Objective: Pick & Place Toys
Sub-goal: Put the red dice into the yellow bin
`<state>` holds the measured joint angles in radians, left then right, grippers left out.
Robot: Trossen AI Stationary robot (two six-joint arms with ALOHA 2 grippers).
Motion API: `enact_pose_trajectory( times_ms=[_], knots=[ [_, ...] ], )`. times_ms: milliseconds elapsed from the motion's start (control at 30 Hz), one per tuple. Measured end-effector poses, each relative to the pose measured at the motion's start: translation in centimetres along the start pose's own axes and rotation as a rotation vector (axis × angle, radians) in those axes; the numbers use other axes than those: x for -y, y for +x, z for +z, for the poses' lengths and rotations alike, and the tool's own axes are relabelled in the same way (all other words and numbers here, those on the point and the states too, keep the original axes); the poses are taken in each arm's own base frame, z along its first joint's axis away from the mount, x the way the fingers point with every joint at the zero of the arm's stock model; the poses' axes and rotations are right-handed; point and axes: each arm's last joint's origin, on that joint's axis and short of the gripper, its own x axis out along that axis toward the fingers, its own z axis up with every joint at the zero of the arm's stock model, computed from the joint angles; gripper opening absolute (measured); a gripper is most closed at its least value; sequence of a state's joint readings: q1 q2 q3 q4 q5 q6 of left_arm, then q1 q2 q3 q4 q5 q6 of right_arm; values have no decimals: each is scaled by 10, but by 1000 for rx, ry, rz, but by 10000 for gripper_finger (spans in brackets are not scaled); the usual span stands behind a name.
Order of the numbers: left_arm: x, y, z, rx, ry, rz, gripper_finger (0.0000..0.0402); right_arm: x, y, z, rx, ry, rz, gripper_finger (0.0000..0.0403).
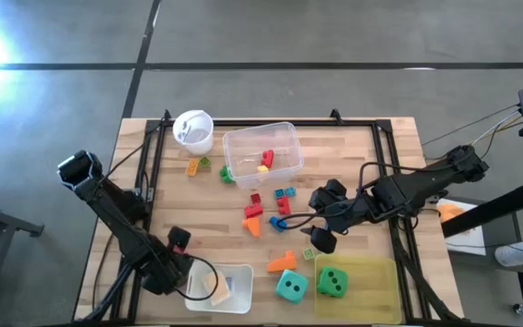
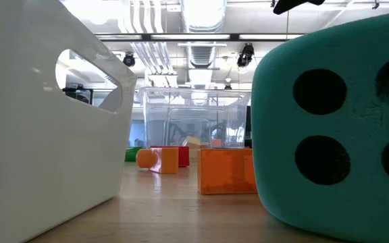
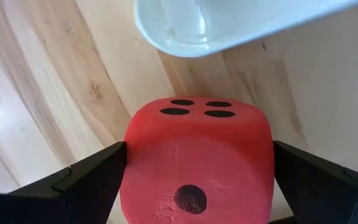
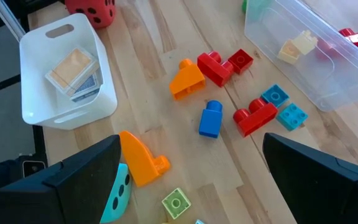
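Note:
My left gripper (image 1: 179, 247) is at the table's near left, open over a red dotted die (image 3: 197, 162), just left of the white bin (image 1: 218, 286). My right gripper (image 4: 191, 186) is open and empty, above the loose blocks in the middle of the table: a blue block (image 4: 209, 118), red blocks (image 4: 219, 67), orange blocks (image 4: 188, 79) and a small green one (image 4: 176, 202). A teal die (image 1: 291, 286) and a green die (image 1: 332, 282) stand near the front edge. The green die rests in a yellow-green tray (image 1: 370, 291). My left gripper is lined up with two opposite side faces (image 3: 129, 168) of the red die, one finger to each. The die's four-dot face points away from the wrist and its one-dot face toward the camera. I cannot tell whether the die rests on the table or is lifted clear.
A clear plastic tub (image 1: 261, 154) at the far middle holds a red and a yellow block. A white cup (image 1: 193, 130) stands at the far left. The white bin (image 4: 64, 68) holds flat tiles. A black frame (image 1: 157, 154) runs along the table's sides.

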<state>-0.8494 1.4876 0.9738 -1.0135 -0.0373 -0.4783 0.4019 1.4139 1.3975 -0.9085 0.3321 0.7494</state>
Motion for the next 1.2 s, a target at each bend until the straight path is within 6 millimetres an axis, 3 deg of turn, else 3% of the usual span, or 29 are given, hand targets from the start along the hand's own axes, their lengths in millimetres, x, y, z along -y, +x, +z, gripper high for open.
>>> enact_pose_trajectory(
  times_ms=[233,500,1200],
  knots=[
    [-1,10,-4,-6,-116,-28,389,0,0,0,0,3,0,385],
    [1,14,0,19,-107,-31,387,0,0,0,-2,3,2,385],
    [2,16,0,11,-100,-35,277,-1,0,0,-17,8,20,385]
  ],
)
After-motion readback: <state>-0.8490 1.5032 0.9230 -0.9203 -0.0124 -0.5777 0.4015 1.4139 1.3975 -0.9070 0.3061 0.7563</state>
